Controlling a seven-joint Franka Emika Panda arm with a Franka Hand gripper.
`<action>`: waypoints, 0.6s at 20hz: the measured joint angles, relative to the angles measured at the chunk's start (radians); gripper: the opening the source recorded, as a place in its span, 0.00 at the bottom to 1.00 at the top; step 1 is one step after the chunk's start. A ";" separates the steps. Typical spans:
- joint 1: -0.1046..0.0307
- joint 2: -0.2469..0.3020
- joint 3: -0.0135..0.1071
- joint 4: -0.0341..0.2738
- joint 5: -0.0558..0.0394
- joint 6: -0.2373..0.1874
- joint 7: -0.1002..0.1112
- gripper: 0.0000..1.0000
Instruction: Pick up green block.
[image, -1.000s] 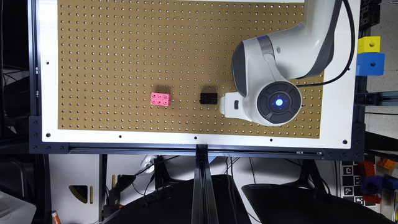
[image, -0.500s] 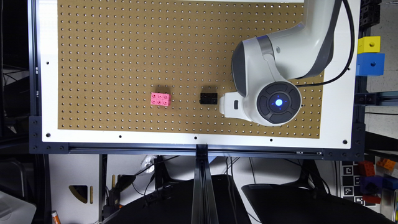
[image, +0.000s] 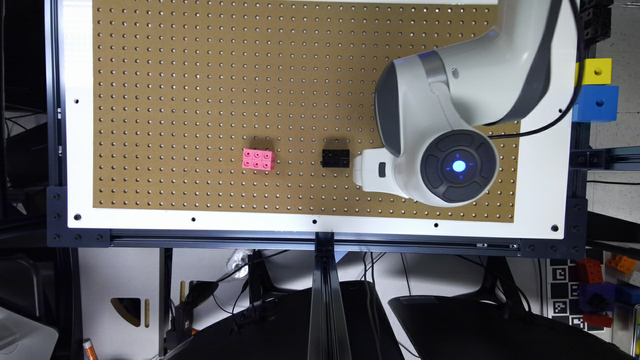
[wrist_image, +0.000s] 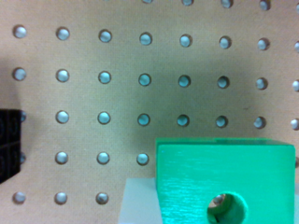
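Note:
The green block (wrist_image: 226, 179) is a bright green cube with a round dark hole in its face. It sits very close to the wrist camera, over the brown pegboard (wrist_image: 140, 56). A pale blurred shape (wrist_image: 138, 203) lies against one side of it. In the exterior view the arm's big white wrist covers the block. The white gripper part (image: 367, 170) pokes out toward the exterior view's left, just short of a black studded brick (image: 335, 158).
A pink studded brick (image: 258, 159) lies further to the exterior view's left on the pegboard (image: 200, 75). A yellow cube (image: 597, 71) and a blue cube (image: 597, 103) sit off the board at the right edge. The black brick (wrist_image: 9, 142) shows at the wrist view's border.

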 joint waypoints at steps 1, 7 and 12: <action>0.000 -0.005 0.000 0.000 0.0000 -0.006 0.000 0.00; 0.000 -0.072 0.000 0.000 0.0000 -0.072 0.000 0.00; 0.000 -0.146 0.000 0.000 0.0000 -0.142 0.000 0.00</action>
